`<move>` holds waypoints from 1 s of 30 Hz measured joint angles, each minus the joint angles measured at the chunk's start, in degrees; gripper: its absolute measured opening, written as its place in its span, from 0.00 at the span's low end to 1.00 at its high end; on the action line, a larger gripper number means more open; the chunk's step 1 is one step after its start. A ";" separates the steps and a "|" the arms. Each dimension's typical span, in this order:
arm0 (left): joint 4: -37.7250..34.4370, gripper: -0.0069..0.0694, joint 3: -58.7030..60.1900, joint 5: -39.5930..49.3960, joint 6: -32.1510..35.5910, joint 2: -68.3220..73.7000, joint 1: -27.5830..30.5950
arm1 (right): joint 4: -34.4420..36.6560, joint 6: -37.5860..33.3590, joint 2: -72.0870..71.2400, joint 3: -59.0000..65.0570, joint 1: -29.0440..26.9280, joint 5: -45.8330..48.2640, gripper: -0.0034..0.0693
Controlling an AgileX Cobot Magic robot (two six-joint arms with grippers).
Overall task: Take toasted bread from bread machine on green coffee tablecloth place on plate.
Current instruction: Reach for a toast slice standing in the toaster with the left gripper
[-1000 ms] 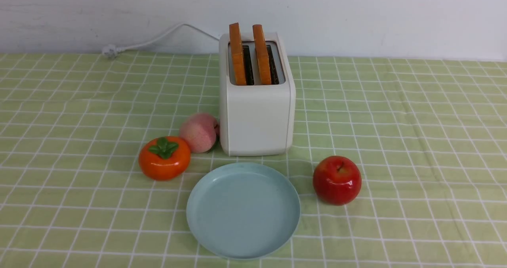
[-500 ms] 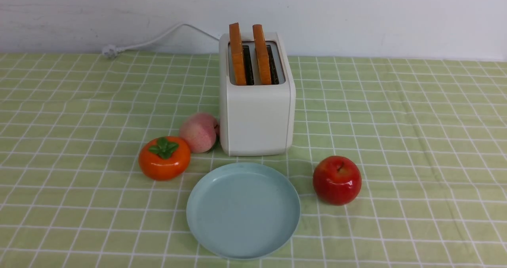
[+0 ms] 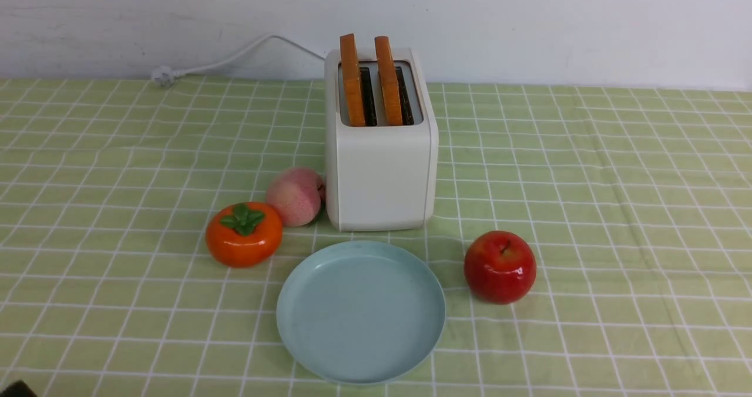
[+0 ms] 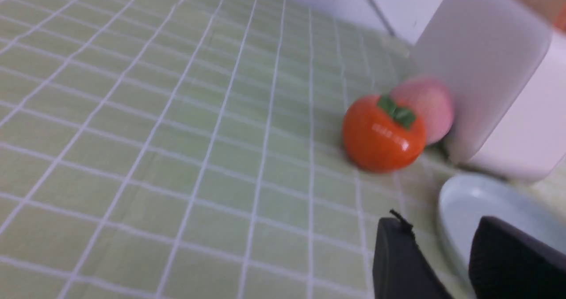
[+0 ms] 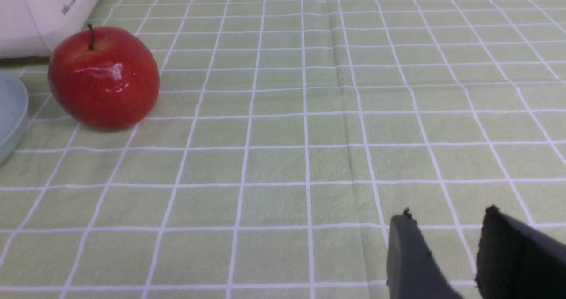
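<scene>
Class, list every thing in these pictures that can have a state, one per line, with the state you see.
Toast, two slices upright in the slots, tops sticking out.
Toaster, upright, both slots filled.
Plug, loose, in no socket.
Plate, right way up, empty.
Apple, upright, stem up.
Left gripper, open, empty.
Right gripper, open, empty.

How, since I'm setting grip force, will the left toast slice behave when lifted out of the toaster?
The left toast slice is probably stiff: it stands upright and unbent in the toaster slot. It looks thin, so likely light. Only its upper part protrudes, so a grip might slip.
</scene>
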 joint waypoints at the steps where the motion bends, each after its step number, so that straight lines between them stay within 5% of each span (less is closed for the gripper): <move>1: -1.29 0.40 0.00 -1.24 -0.42 0.00 0.00 | 0.00 0.00 0.00 0.00 0.00 0.00 0.38; 10: -18.50 0.40 0.00 -10.53 -6.58 0.00 0.00 | -0.24 0.14 0.00 0.19 0.00 -2.03 0.38; 18: -26.85 0.37 -2.00 -8.94 -6.87 0.00 0.00 | 7.62 8.82 0.05 0.56 0.00 -17.47 0.38; 25: -20.30 0.09 -14.96 0.28 6.49 3.86 0.00 | 8.21 18.83 0.05 0.05 0.00 -24.90 0.38; 30: -18.42 0.07 -23.04 2.61 17.07 13.68 0.00 | 2.79 23.79 3.73 -7.21 0.31 -19.88 0.32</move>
